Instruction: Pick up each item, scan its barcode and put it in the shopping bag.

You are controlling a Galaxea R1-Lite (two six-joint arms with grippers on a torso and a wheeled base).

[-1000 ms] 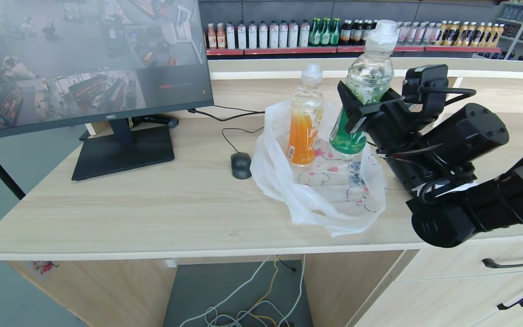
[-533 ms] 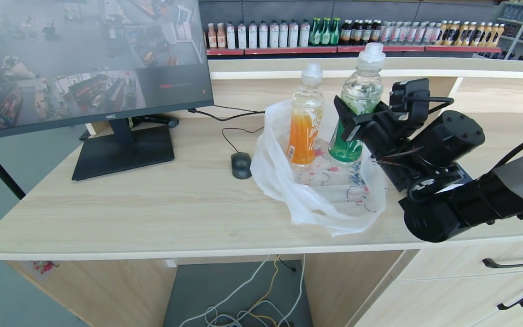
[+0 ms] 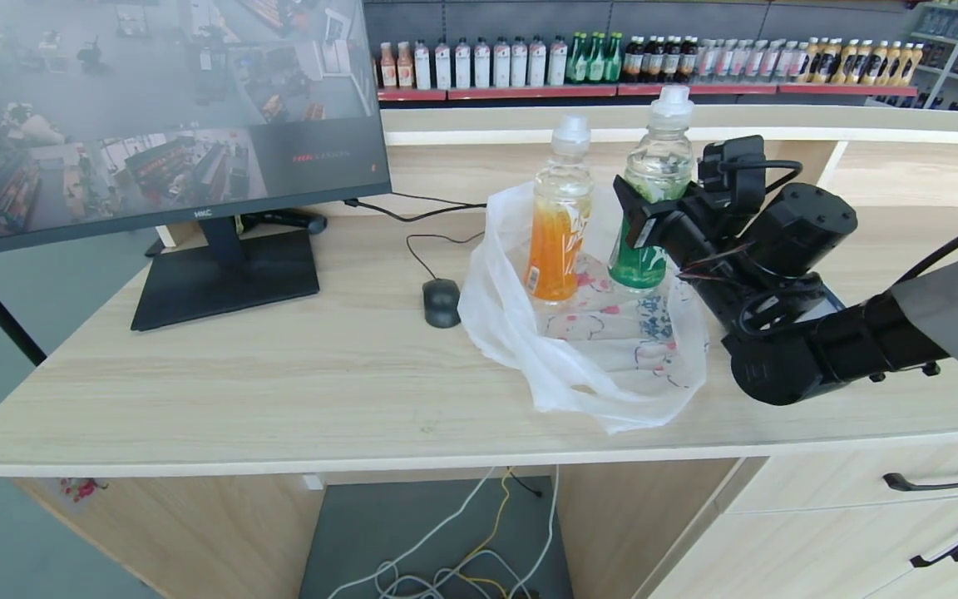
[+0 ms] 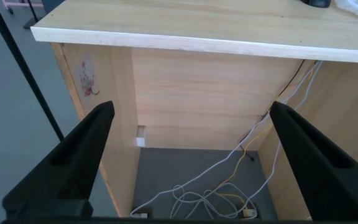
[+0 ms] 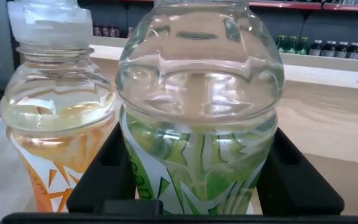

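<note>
Right gripper (image 3: 649,220) clamped around the middle of the green-label bottle (image 3: 660,170), which is upright with its base low in the open shopping bag (image 3: 595,366). Orange bottle (image 3: 558,225) stands in the bag, just beside the gripper. Left gripper (image 4: 191,109) spread wide, holding nothing, facing the desk (image 4: 197,28) front.

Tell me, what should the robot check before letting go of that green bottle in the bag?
1. Grip: right gripper shut on the green bottle: ok.
2. Is the green bottle upright: ok.
3. Is it within the shopping bag mouth: ok.
4. Is its base resting on the bag: cannot tell.
5. Is there a gap to the orange bottle: ok.
6. Has the barcode been scanned: cannot tell.
</note>
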